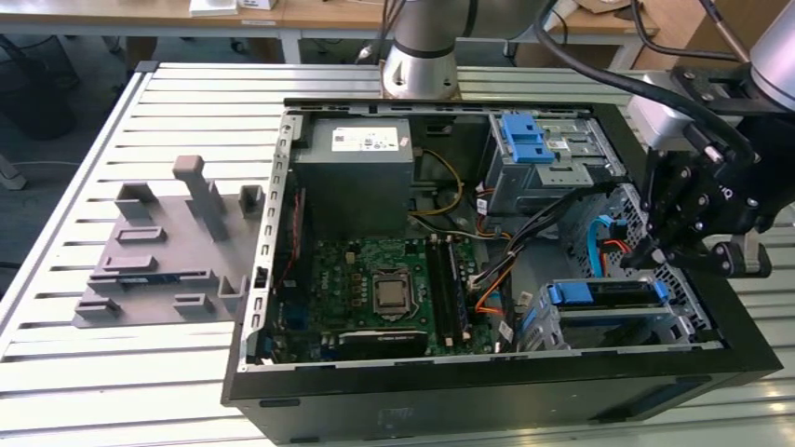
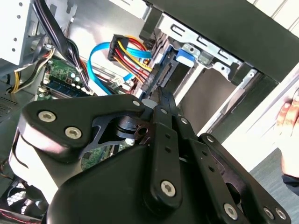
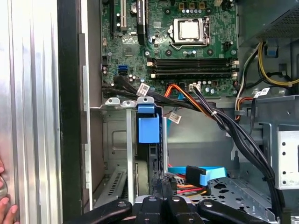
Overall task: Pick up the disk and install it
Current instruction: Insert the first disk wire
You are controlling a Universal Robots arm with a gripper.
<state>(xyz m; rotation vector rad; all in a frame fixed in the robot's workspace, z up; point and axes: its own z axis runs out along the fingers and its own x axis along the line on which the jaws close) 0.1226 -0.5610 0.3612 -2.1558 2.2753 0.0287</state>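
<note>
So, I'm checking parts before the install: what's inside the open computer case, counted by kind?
Power supply: 1
Motherboard: 1
Drive cages with blue plastic parts: 2
Total: 4

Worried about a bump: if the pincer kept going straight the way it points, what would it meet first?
Probably the disk standing in its bay just ahead of the pincer, with the red and yellow cable plug beside it. Depth is hard to judge.

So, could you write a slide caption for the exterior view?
Robot gripper poised above an open computer case, beside a blue-latched drive bay, motherboard exposed.
</note>
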